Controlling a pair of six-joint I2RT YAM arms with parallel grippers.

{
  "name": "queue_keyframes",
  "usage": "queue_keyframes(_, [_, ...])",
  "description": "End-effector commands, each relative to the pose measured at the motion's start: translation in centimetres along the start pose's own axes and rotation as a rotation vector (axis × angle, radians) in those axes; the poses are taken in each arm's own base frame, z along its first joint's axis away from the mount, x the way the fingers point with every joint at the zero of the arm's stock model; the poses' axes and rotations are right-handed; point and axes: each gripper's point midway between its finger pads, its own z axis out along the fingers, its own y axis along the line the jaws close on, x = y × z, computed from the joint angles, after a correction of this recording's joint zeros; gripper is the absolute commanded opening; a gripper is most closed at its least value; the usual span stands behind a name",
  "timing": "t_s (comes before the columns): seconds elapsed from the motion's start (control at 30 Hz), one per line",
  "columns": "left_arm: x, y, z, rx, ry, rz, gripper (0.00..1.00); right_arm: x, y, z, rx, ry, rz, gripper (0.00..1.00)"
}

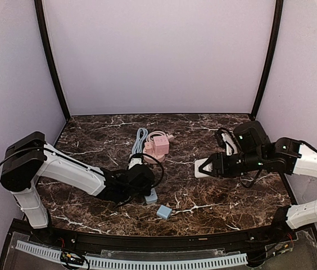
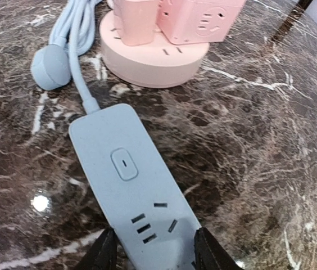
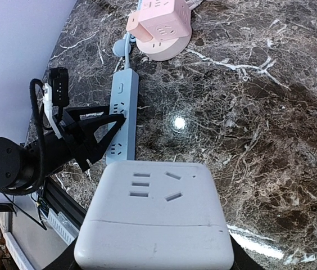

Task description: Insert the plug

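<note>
Left wrist view: the blue plug [image 2: 50,66] lies on the tabletop [image 2: 271,140], just left of the pink socket tower [image 2: 158,50] and beyond the far end of the blue power strip [image 2: 130,174]. My left jaws are open around that strip's near end. My right jaws hold a white socket block [image 3: 155,219], well apart to the right.

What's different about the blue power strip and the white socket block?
The blue power strip is long and flat; the white socket block is short and chunky. The strip has a cable and a button; the block shows neither. The strip lies on the table between the left gripper's open jaws; the block sits in the right gripper. Both have plug slots.
</note>
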Motion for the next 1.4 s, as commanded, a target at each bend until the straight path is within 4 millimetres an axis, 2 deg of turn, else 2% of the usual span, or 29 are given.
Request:
queue_keyframes(0.0, [6.6,-2.8,-0.4,0.141,0.197,0.052,0.45,-0.5,0.3,-0.6,-0.007,-0.019,0.005,0.10])
queue_keyframes(0.1, [7.4,-3.0,-1.0,0.126,0.204,0.095,0.50,-0.4,0.4,-0.6,-0.011,-0.013,0.008,0.10])
queue_keyframes(0.2, [7.2,-1.8,-1.4,0.073,0.177,0.108,0.72,-0.4,0.5,-0.6,-0.013,-0.009,0.009,0.10])
queue_keyframes(0.33, [5.2,-0.5,-2.0,-0.009,0.105,0.101,0.88,-0.4,0.6,-0.7,-0.017,-0.009,0.008,0.10])
queue_keyframes(0.47, [2.7,-0.4,-2.1,-0.093,0.041,0.103,0.91,-0.3,0.7,-0.8,-0.022,-0.007,0.007,0.10])
queue_keyframes(0.63, [1.9,-1.6,-0.9,-0.120,0.044,0.075,0.89,-0.1,0.6,-0.9,-0.027,-0.006,0.003,0.10])
queue_keyframes(0.8, [2.6,-1.2,1.3,-0.147,0.096,0.001,0.87,0.1,0.9,-1.1,-0.052,-0.010,-0.001,0.10])
queue_keyframes(0.93, [2.7,-0.7,2.4,-0.173,0.109,-0.027,0.86,0.3,0.8,-1.2,-0.061,-0.015,-0.003,0.10])
queue_keyframes(1.07, [3.2,-0.2,2.6,-0.179,0.110,-0.029,0.73,0.4,0.7,-1.2,-0.060,-0.015,-0.007,0.10])
queue_keyframes(1.13, [4.0,0.1,2.7,-0.172,0.130,-0.017,0.63,0.4,0.7,-1.2,-0.059,-0.014,-0.009,0.10])
queue_keyframes(1.27, [5.8,0.2,2.1,-0.152,0.171,0.016,0.59,0.5,0.5,-1.0,-0.045,-0.002,-0.009,0.10])
queue_keyframes(1.37, [7.2,-0.3,0.7,-0.123,0.183,0.059,0.59,0.6,0.4,-0.9,-0.034,0.004,-0.006,0.10])
